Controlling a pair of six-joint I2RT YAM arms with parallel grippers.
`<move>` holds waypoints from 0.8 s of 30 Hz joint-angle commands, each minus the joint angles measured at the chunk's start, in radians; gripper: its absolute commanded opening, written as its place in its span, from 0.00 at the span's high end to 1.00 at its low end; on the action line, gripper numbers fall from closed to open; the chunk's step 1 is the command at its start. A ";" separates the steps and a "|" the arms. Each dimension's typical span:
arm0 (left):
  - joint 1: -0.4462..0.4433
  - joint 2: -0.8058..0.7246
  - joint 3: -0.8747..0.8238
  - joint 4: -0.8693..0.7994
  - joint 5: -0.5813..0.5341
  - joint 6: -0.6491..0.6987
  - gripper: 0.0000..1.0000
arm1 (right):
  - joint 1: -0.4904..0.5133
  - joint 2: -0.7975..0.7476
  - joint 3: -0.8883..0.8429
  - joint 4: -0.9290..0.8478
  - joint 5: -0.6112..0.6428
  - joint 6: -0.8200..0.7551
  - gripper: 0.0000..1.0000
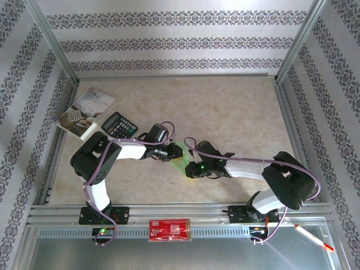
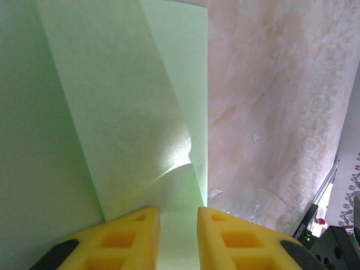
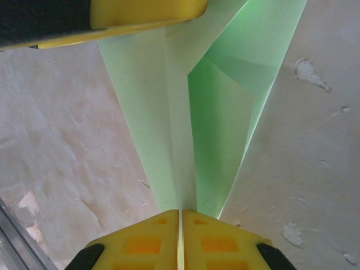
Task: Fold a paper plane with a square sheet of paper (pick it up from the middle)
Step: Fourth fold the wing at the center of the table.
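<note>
Right gripper (image 3: 180, 212) is pressed tight on the narrow end of the green paper (image 3: 169, 129), which sits at the centre of the overhead view, already folded into long tapering flaps. Left gripper (image 2: 178, 209) meets it from the opposite end, fingers a little apart with paper in the gap, I'd guess so one end is anchored while a crease is worked over the table (image 1: 236, 112).
</note>
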 commanded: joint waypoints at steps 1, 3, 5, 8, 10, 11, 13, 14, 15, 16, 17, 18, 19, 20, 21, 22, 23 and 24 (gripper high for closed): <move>-0.008 0.041 -0.010 -0.115 -0.069 0.030 0.75 | -0.006 -0.003 -0.015 -0.007 0.016 0.002 0.90; -0.008 0.044 -0.008 -0.117 -0.067 0.030 0.75 | -0.004 -0.001 -0.015 -0.006 0.014 0.003 0.90; -0.008 0.044 -0.007 -0.117 -0.069 0.032 0.75 | -0.001 0.003 -0.014 -0.004 0.013 0.005 0.90; -0.008 0.047 -0.006 -0.120 -0.070 0.034 0.75 | 0.005 0.010 -0.013 -0.006 0.010 0.006 0.90; -0.008 0.049 -0.008 -0.118 -0.073 0.032 0.75 | 0.009 0.015 -0.014 -0.006 0.012 0.009 0.90; -0.008 0.049 -0.010 -0.119 -0.073 0.033 0.75 | 0.008 0.017 -0.015 -0.006 0.012 0.011 0.90; -0.008 0.052 -0.010 -0.117 -0.074 0.033 0.75 | 0.013 0.020 -0.018 -0.005 0.013 0.015 0.90; -0.008 0.053 -0.011 -0.115 -0.075 0.034 0.75 | 0.016 0.023 -0.019 -0.006 0.014 0.017 0.90; -0.008 0.054 -0.010 -0.116 -0.076 0.034 0.75 | 0.017 0.024 -0.021 -0.006 0.015 0.019 0.90; -0.008 0.056 -0.010 -0.115 -0.076 0.036 0.75 | 0.020 0.027 -0.021 -0.006 0.017 0.022 0.90; -0.008 0.058 -0.008 -0.116 -0.077 0.036 0.75 | 0.024 0.030 -0.022 -0.006 0.016 0.023 0.90; -0.008 0.060 -0.008 -0.115 -0.078 0.036 0.75 | 0.026 0.034 -0.023 -0.006 0.019 0.026 0.90; -0.008 0.062 -0.006 -0.114 -0.078 0.035 0.75 | 0.029 0.037 -0.025 -0.006 0.019 0.028 0.90; -0.007 0.063 -0.007 -0.114 -0.077 0.035 0.75 | 0.030 0.040 -0.026 -0.007 0.021 0.031 0.90; -0.008 0.064 -0.007 -0.113 -0.077 0.036 0.75 | 0.033 0.043 -0.028 -0.009 0.024 0.034 0.90; -0.008 0.065 -0.006 -0.113 -0.076 0.036 0.75 | 0.036 0.046 -0.031 -0.009 0.025 0.035 0.90; -0.008 0.065 -0.006 -0.113 -0.077 0.036 0.75 | 0.039 0.048 -0.034 -0.008 0.025 0.038 0.90; -0.008 0.065 -0.005 -0.112 -0.077 0.036 0.76 | 0.040 0.048 -0.037 -0.009 0.028 0.040 0.90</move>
